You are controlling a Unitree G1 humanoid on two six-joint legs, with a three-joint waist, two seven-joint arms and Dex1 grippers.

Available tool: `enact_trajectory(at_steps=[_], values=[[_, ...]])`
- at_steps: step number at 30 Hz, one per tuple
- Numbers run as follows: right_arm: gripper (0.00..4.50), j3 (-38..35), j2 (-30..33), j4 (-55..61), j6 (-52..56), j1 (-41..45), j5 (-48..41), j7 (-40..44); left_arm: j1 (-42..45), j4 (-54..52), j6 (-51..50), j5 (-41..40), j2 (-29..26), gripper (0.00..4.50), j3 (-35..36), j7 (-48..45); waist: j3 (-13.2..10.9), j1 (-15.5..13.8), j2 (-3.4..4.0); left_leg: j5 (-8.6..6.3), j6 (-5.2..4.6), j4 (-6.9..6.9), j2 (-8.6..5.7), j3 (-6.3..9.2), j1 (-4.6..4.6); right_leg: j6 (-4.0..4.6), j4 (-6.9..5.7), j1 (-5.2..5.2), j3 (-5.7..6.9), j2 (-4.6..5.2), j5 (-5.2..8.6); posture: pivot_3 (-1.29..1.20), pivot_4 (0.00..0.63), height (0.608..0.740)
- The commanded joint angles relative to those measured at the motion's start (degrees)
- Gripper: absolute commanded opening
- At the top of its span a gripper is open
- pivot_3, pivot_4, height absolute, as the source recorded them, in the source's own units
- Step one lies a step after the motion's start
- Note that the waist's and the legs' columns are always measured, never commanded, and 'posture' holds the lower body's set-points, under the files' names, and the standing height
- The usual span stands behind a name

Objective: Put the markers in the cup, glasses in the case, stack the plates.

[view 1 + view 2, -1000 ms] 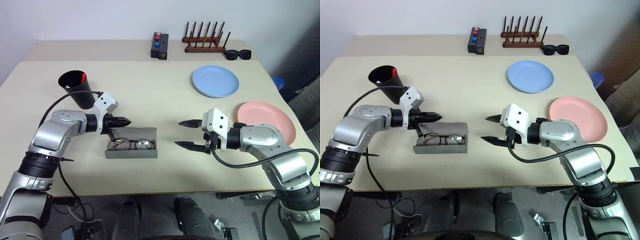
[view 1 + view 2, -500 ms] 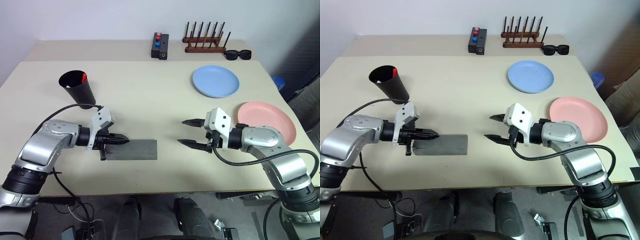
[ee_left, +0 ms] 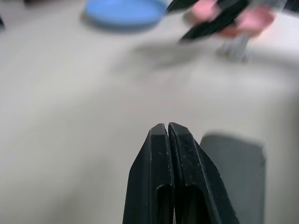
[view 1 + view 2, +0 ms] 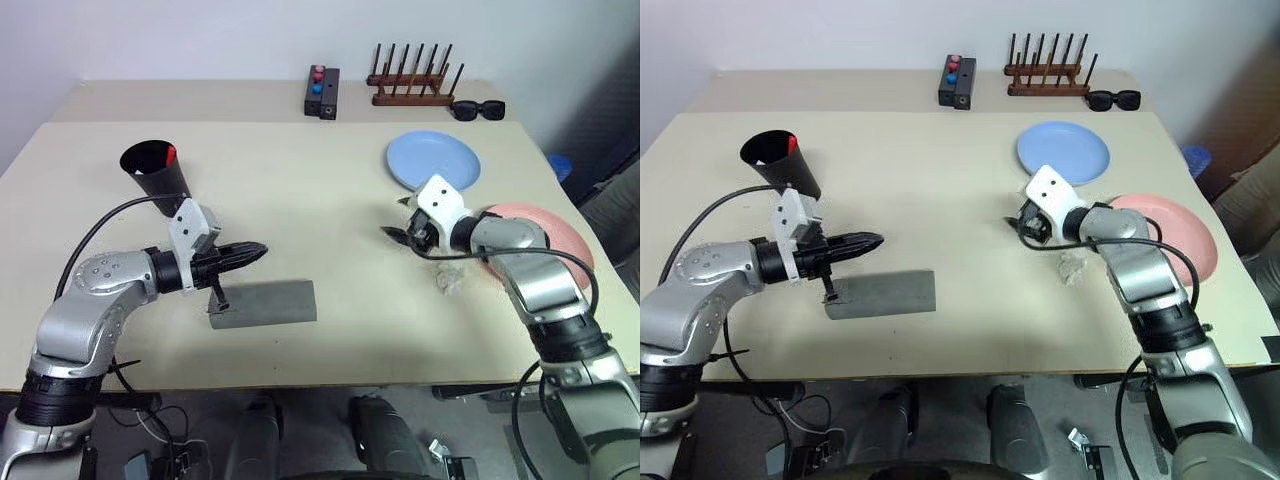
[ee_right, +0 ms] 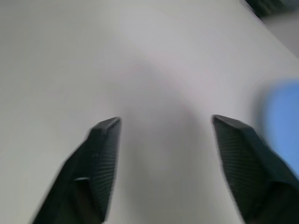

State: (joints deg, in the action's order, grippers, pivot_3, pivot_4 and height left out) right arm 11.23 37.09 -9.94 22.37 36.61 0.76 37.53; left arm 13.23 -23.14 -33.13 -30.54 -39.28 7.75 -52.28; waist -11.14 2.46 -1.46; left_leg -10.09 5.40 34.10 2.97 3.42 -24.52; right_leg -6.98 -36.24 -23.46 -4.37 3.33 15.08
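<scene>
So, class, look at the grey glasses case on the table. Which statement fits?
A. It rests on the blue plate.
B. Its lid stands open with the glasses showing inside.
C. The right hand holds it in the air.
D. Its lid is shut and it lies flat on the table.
D: the case lies flat on the table with its lid down, just below the shut left hand.

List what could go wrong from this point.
1. The right gripper hangs open in front of the blue plate and left of the pink plate; a careless grab could push one toward the table's edge instead of lifting it.
2. The left gripper, shut, sits just above the closed case; a sweep could nudge the case.
3. The cup leans, so an arm brushing it might tip it.
</scene>
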Motion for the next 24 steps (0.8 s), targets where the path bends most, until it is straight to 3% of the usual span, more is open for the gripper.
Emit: enact_trajectory(at_steps=[1, 8, 13, 16, 23, 24], values=[[4.44, 1.31, -1.03, -12.11, -8.96, 6.84, 6.74, -5.84, -2.07, -7.41, -1.16, -5.67, 2.31, 0.00, 1.47, 2.29, -0.01, 0.23, 0.02, 0.00, 0.00, -0.01, 0.00, 0.00, 0.00, -0.01, 0.00, 0.00, 0.00, 0.00, 0.00, 0.00, 0.150, 0.740], [4.44, 5.28, -5.06, -43.00, -23.34, 20.62, 15.70, -14.92, -5.62, -14.43, -3.51, -8.50, 3.45, 0.00, -1.33, 6.18, -0.02, 0.38, 0.05, 0.01, 0.00, 0.06, 0.00, -0.02, 0.07, 0.00, -0.07, 0.03, -0.05, -0.02, -0.02, 0.00, 0.150, 0.740], [4.44, 6.34, -7.89, -56.65, -29.66, 25.74, 18.74, -18.03, -6.38, -15.92, -3.97, -9.25, 4.16, 0.00, -2.47, 8.66, -0.03, 0.30, 0.05, 0.01, 0.00, 0.05, -0.02, -0.01, 0.06, -0.01, -0.05, 0.06, -0.05, -0.02, -0.02, 0.00, 0.150, 0.740], [3.58, 7.37, -8.26, -60.03, -32.10, 26.92, 20.69, -18.58, -7.12, -16.33, -4.20, -10.28, 3.99, 0.00, -1.74, 9.45, -0.02, 0.43, 0.05, 0.01, 0.00, 0.06, -0.02, 0.00, 0.10, -0.01, -0.07, 0.09, -0.05, -0.02, -0.02, 0.00, 0.150, 0.740], [0.05, 7.10, -8.09, -62.36, -34.44, 27.13, 22.51, -20.05, -9.36, -16.36, -3.51, -11.14, 3.36, 0.00, -0.19, 11.13, -0.03, 0.58, 0.09, 0.01, 0.00, 0.06, -0.02, 0.01, 0.11, -0.01, -0.08, 0.09, -0.05, -0.02, -0.02, 0.00, 0.150, 0.740], [0.05, 7.00, -8.04, -62.40, -34.63, 27.03, 22.61, -20.21, -9.65, -16.47, -3.40, -11.35, 3.35, 0.00, 0.01, 11.31, -0.04, 0.64, 0.10, 0.01, 0.00, 0.05, -0.02, 0.01, 0.11, -0.01, -0.08, 0.09, -0.05, -0.02, -0.02, 0.00, 0.150, 0.740]])
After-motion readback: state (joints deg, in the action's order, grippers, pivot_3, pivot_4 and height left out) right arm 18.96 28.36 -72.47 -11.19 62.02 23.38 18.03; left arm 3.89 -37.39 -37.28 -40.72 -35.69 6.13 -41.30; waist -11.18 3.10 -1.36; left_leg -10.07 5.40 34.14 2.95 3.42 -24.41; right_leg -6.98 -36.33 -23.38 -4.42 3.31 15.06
